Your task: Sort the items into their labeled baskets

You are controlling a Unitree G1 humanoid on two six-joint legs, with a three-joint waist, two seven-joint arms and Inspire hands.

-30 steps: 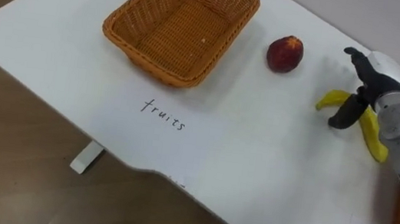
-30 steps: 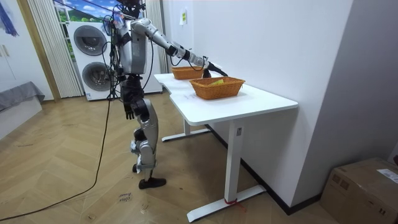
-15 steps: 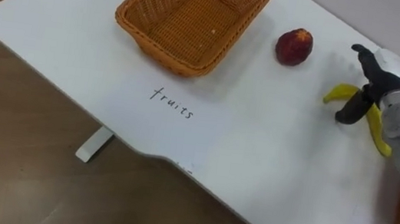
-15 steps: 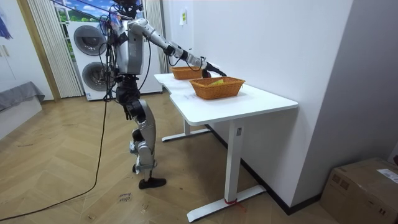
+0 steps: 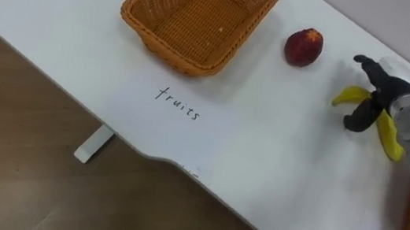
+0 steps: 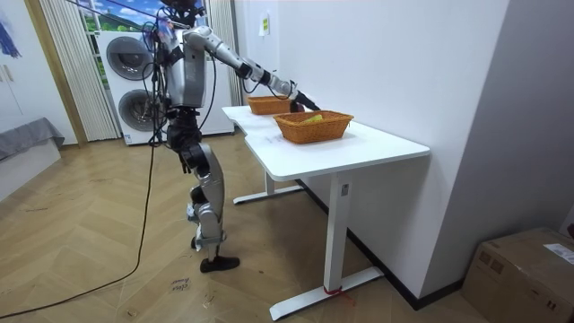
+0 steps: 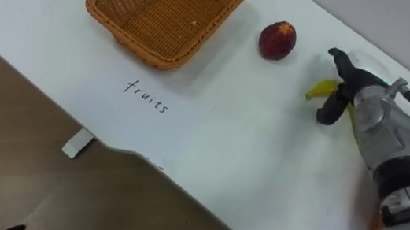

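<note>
Peach (image 5: 303, 46) between fruit basket (image 5: 172, 50) and banana (image 5: 346, 96) at right hand (image 5: 400, 109)

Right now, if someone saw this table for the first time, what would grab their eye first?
Probably the robot's right hand at the right of the white table, its fingers spread over a curved yellow banana. Next comes the round red fruit just left of it, then the orange woven wicker basket farther left, with a handwritten fruits label in front of it.

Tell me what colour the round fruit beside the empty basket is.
Deep red; the round fruit shows best in the left eye view.
</note>
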